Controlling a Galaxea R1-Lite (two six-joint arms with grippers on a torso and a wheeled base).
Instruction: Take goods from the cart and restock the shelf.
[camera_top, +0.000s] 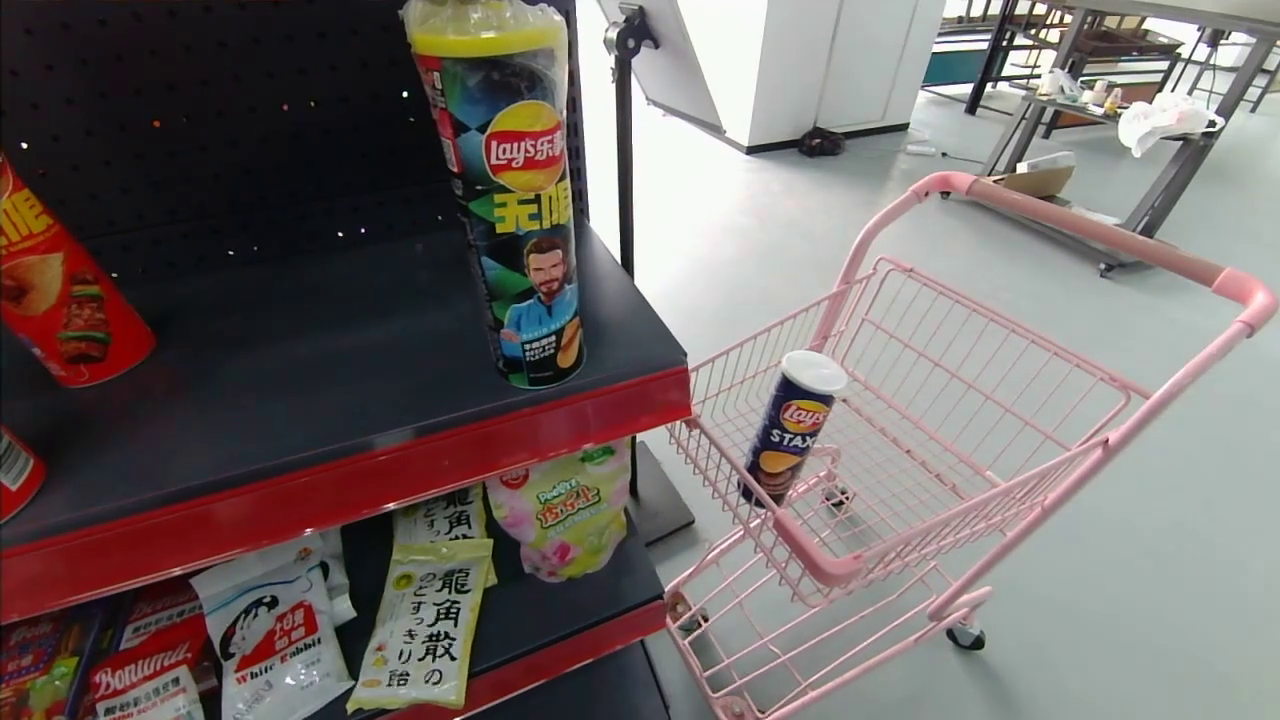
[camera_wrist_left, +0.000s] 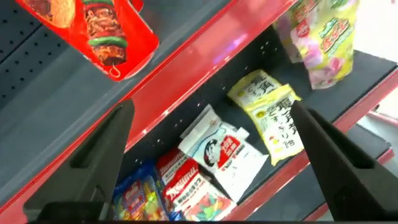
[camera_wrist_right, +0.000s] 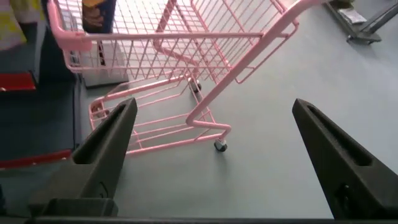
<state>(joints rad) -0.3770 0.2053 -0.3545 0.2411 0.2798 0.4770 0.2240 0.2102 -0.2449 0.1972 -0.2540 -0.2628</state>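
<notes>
the blue can (camera_top: 790, 425) is standing upright in the left corner of the pink cart (camera_top: 1100, 240), just right of the shelf (camera_top: 300, 350). left gripper (camera_wrist_left: 211, 106) and right gripper (camera_wrist_right: 214, 102) are both gaping wide, holding nothing. the right should be squaring around the can's middle before closing.
</notes>
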